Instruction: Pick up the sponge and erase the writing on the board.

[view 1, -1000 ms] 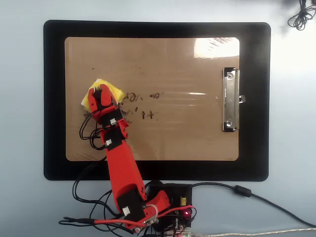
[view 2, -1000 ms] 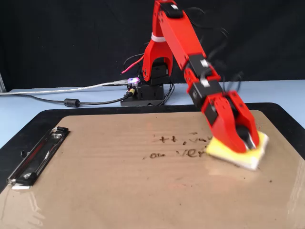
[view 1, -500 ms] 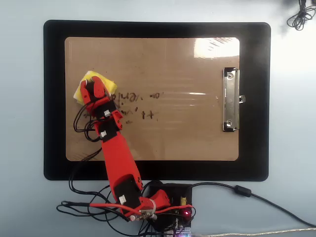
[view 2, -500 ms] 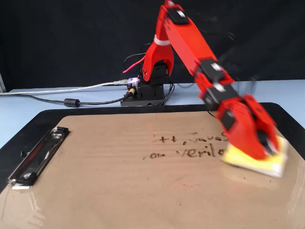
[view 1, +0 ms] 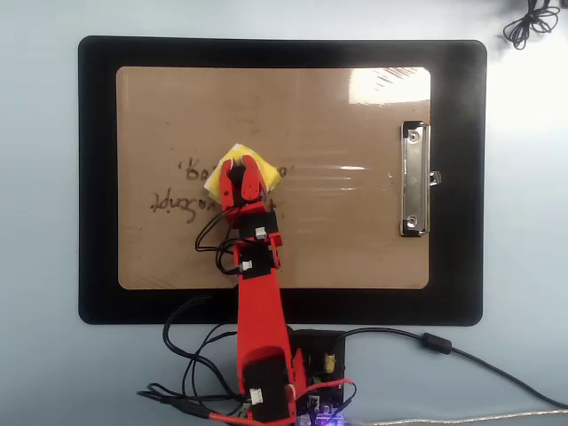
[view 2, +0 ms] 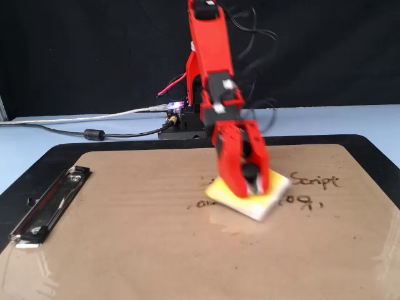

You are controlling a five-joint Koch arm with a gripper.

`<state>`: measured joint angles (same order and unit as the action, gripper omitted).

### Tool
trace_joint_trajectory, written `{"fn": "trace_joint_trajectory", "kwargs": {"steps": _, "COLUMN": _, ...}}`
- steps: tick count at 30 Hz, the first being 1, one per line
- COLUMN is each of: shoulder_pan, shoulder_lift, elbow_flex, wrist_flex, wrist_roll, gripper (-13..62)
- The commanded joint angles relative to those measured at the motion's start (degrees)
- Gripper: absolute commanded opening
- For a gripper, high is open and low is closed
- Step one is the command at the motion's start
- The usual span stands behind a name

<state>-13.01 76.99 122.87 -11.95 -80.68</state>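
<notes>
- Overhead view shows the board [view 1: 337, 115], a glossy brown clipboard, lying flat on a larger black mat [view 1: 98, 177], its long axis running left to right across the frame.
- Its silver clip [view 1: 414, 180] sits at the right short end in this view, with the bar running top to bottom (in the fixed view the clip [view 2: 50, 205] appears at the left instead).
- The sponge [view 1: 219, 174], a small yellow square pad, rests flat on the board a little left of centre, turned so its corners point roughly up, down, left and right like a diamond.
- The red gripper [view 1: 239, 169] reaches in from the bottom edge and sits on top of the sponge, jaws closed on it; in the fixed view the gripper [view 2: 252, 180] clasps the sponge [view 2: 270, 199] itself.
- The writing [view 1: 182, 202] remains just left of the sponge, in two dark lines that read upside down here.
- In the fixed view the writing [view 2: 315, 182] reads "Script", to the right of the pad, with smudged marks beneath.
</notes>
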Motion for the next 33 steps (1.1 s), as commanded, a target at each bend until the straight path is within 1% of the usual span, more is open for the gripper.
{"fn": "trace_joint_trajectory", "kwargs": {"steps": 1, "shoulder_pan": -0.2, "shoulder_lift": -11.2, "elbow_flex": -9.8, "wrist_flex": -0.1, "wrist_roll": 1.5, "gripper": -7.9}}
{"fn": "trace_joint_trajectory", "kwargs": {"steps": 3, "shoulder_pan": 0.0, "shoulder_lift": -22.7, "elbow_flex": -22.0, "wrist_flex": -1.8, "wrist_roll": 1.5, "gripper": -7.9}}
{"fn": "trace_joint_trajectory", "kwargs": {"steps": 5, "shoulder_pan": -0.2, "shoulder_lift": -28.9, "elbow_flex": -29.4, "wrist_flex": -2.5, "wrist_roll": 1.4, "gripper": -7.9}}
{"fn": "trace_joint_trajectory", "kwargs": {"steps": 7, "shoulder_pan": 0.4, "shoulder_lift": -24.3, "elbow_flex": -22.7, "wrist_flex": -3.3, "wrist_roll": 1.2, "gripper": -7.9}}
{"fn": "trace_joint_trajectory", "kwargs": {"steps": 10, "shoulder_pan": 1.7, "shoulder_lift": -9.8, "elbow_flex": -7.6, "wrist_flex": -3.4, "wrist_roll": 1.3, "gripper": -7.9}}
{"fn": "trace_joint_trajectory", "kwargs": {"steps": 11, "shoulder_pan": 2.7, "shoulder_lift": -6.0, "elbow_flex": -3.8, "wrist_flex": -3.5, "wrist_roll": 1.5, "gripper": -7.9}}
{"fn": "trace_joint_trajectory", "kwargs": {"steps": 12, "shoulder_pan": 4.0, "shoulder_lift": -4.6, "elbow_flex": -1.8, "wrist_flex": -3.7, "wrist_roll": 1.8, "gripper": -7.9}}
{"fn": "trace_joint_trajectory", "kwargs": {"steps": 14, "shoulder_pan": 6.5, "shoulder_lift": -8.8, "elbow_flex": -5.8, "wrist_flex": -5.4, "wrist_roll": 1.9, "gripper": -7.9}}
{"fn": "trace_joint_trajectory", "kwargs": {"steps": 17, "shoulder_pan": 10.8, "shoulder_lift": -21.8, "elbow_flex": -17.1, "wrist_flex": -10.0, "wrist_roll": 2.1, "gripper": -7.9}}
{"fn": "trace_joint_trajectory", "kwargs": {"steps": 18, "shoulder_pan": 11.4, "shoulder_lift": -24.3, "elbow_flex": -19.5, "wrist_flex": -11.3, "wrist_roll": 2.1, "gripper": -7.9}}
{"fn": "trace_joint_trajectory", "kwargs": {"steps": 19, "shoulder_pan": 12.0, "shoulder_lift": -23.8, "elbow_flex": -18.9, "wrist_flex": -11.5, "wrist_roll": 2.2, "gripper": -7.9}}
{"fn": "trace_joint_trajectory", "kwargs": {"steps": 21, "shoulder_pan": 12.1, "shoulder_lift": -15.6, "elbow_flex": -9.1, "wrist_flex": -11.7, "wrist_roll": 2.4, "gripper": -7.9}}
{"fn": "trace_joint_trajectory", "kwargs": {"steps": 25, "shoulder_pan": 11.8, "shoulder_lift": 14.2, "elbow_flex": 19.9, "wrist_flex": -10.6, "wrist_roll": 2.0, "gripper": -7.9}}
{"fn": "trace_joint_trajectory", "kwargs": {"steps": 26, "shoulder_pan": 11.7, "shoulder_lift": 18.5, "elbow_flex": 24.7, "wrist_flex": -10.4, "wrist_roll": 2.0, "gripper": -7.9}}
{"fn": "trace_joint_trajectory", "kwargs": {"steps": 27, "shoulder_pan": 11.7, "shoulder_lift": 17.0, "elbow_flex": 23.6, "wrist_flex": -10.5, "wrist_roll": 1.9, "gripper": -7.9}}
{"fn": "trace_joint_trajectory", "kwargs": {"steps": 28, "shoulder_pan": 11.7, "shoulder_lift": 12.6, "elbow_flex": 20.1, "wrist_flex": -10.7, "wrist_roll": 1.9, "gripper": -7.9}}
{"fn": "trace_joint_trajectory", "kwargs": {"steps": 32, "shoulder_pan": 12.0, "shoulder_lift": -16.1, "elbow_flex": -5.9, "wrist_flex": -15.2, "wrist_roll": 2.3, "gripper": -7.9}}
{"fn": "trace_joint_trajectory", "kwargs": {"steps": 33, "shoulder_pan": 11.8, "shoulder_lift": -21.2, "elbow_flex": -11.0, "wrist_flex": -16.7, "wrist_roll": 2.5, "gripper": -7.9}}
